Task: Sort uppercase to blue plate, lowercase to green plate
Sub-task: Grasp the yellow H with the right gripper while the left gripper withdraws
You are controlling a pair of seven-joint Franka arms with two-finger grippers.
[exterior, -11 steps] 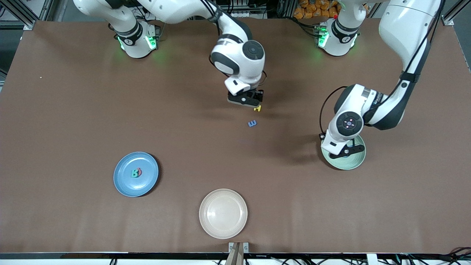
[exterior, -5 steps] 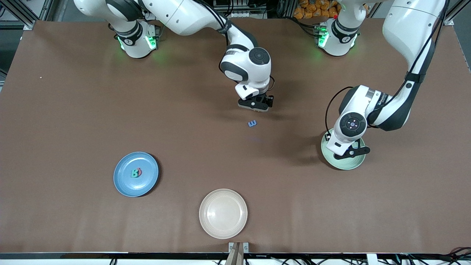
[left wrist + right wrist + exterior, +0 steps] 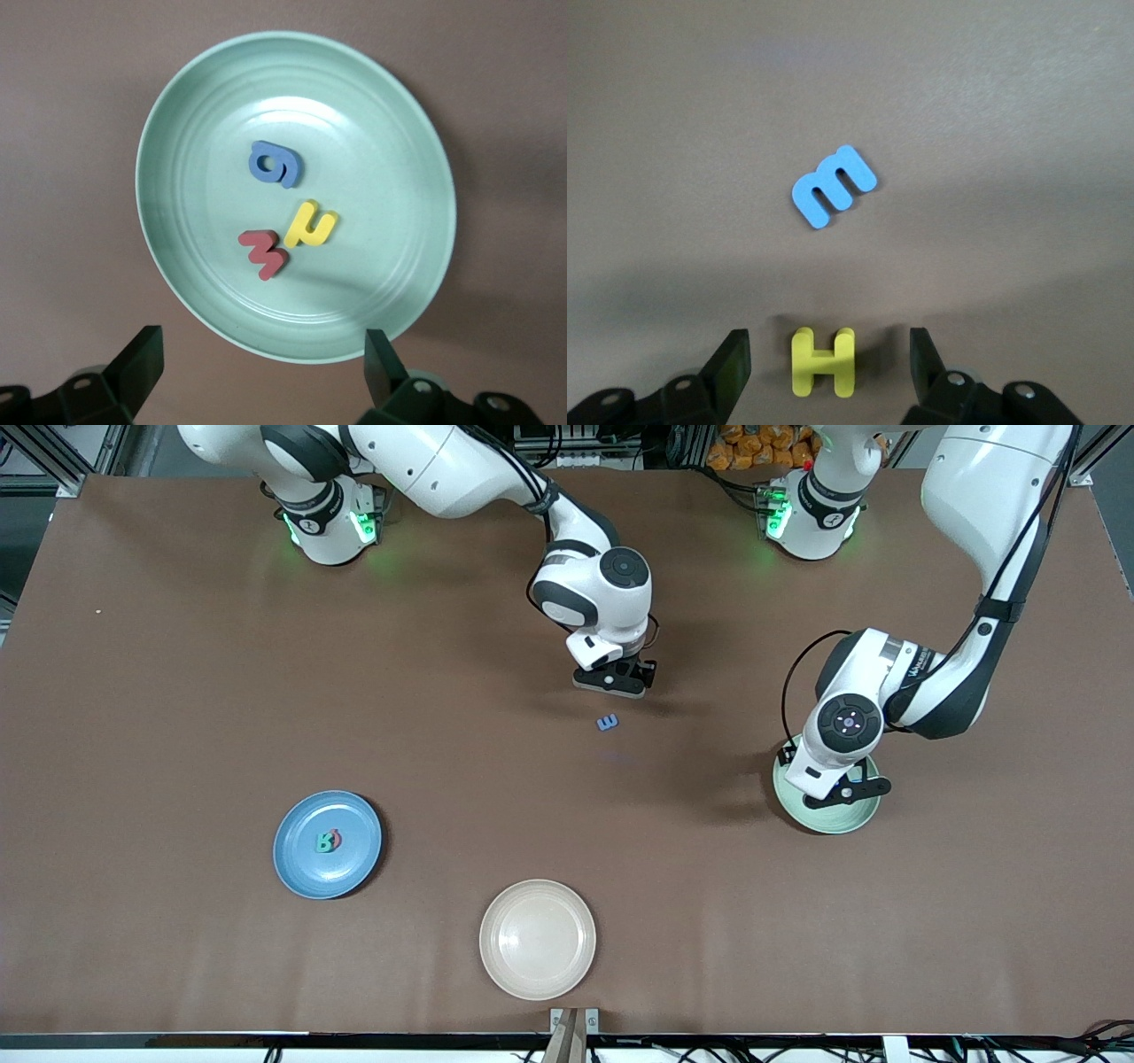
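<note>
My right gripper (image 3: 617, 682) is low over the table's middle, open. Its fingers (image 3: 732, 361) stand either side of the yellow uppercase H (image 3: 823, 360) without touching it; the front view hides the H. A blue lowercase m (image 3: 608, 723) (image 3: 834, 186) lies just nearer the front camera. My left gripper (image 3: 837, 791) (image 3: 263, 367) hangs open and empty over the green plate (image 3: 852, 820) (image 3: 372, 159). That plate holds a blue rounded letter (image 3: 275, 165), a yellow letter (image 3: 310, 225) and a red w (image 3: 264, 251). The blue plate (image 3: 299, 868) holds a teal letter (image 3: 324, 842) and a red letter (image 3: 337, 836).
A cream plate (image 3: 537, 939) stands empty near the table's front edge, between the blue and green plates. Both arm bases sit along the table's back edge.
My left gripper has opened over the green plate. My right gripper has shifted over the yellow H, now covering it in the front view, and its fingers have drawn a little closer together.
</note>
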